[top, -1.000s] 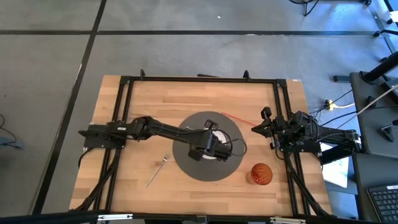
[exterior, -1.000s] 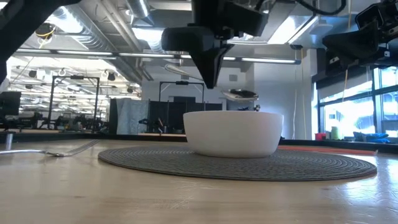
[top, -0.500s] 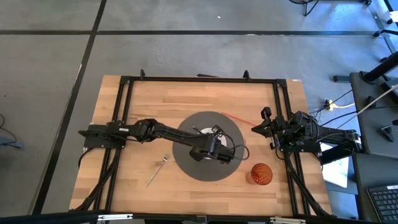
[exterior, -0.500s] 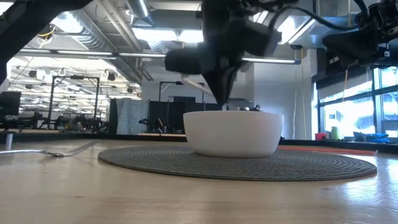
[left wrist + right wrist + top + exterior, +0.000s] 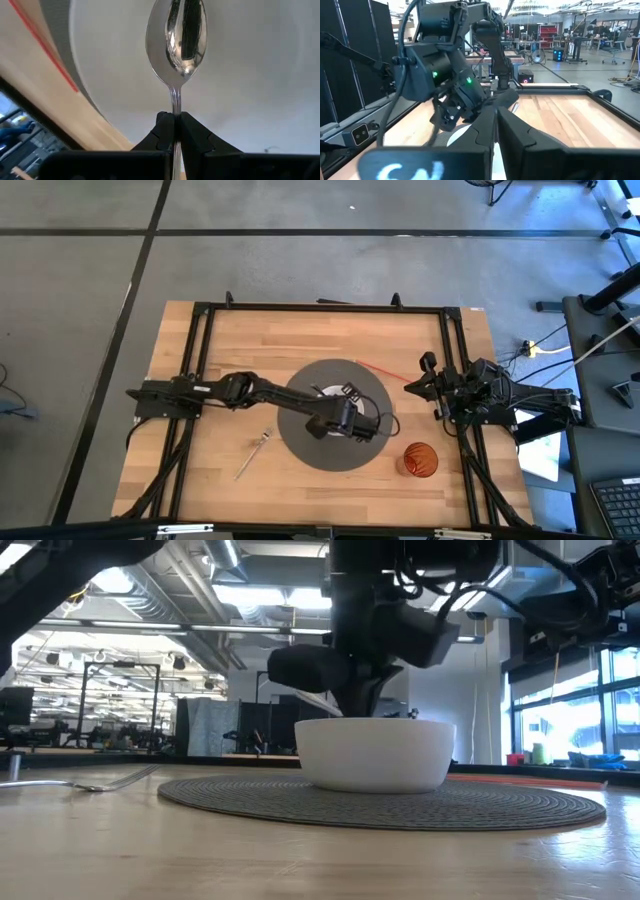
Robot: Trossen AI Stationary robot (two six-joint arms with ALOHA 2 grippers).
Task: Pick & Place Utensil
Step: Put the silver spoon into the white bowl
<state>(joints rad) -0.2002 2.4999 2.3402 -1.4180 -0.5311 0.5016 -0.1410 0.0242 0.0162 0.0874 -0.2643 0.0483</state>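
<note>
A metal spoon [image 5: 179, 37] is gripped by my left gripper [image 5: 175, 122], which is shut on it. The gripper hangs over a white bowl [image 5: 375, 753] and reaches down past the bowl's rim in the low view [image 5: 352, 700]. The bowl stands on a round grey mat [image 5: 300, 442] at mid-table. In the left wrist view the spoon's head shows against the bowl's white inside [image 5: 260, 75]. My right gripper [image 5: 495, 125] waits shut at the table's right edge [image 5: 428, 380]. My left gripper pinches the spoon's handle [image 5: 176, 105] between its two fingers, just behind the head. The fingers come from above, slanting down into the bowl, and the spoon runs on past the fingertips, hollow side facing the camera. I cannot tell whether the head touches the bowl.
A fork [image 5: 255, 452] lies on the wood to the left of the mat, also seen in the low view [image 5: 110, 780]. An orange cup [image 5: 420, 460] stands near the right front corner. A thin red stick [image 5: 385, 372] lies right of the mat. Black rails frame the table.
My left gripper has come down toward the bowl and shifted a little toward the table's right. The spoon's head, which showed above the rim a second ago, has sunk below the rim and is now hidden in the low view.
</note>
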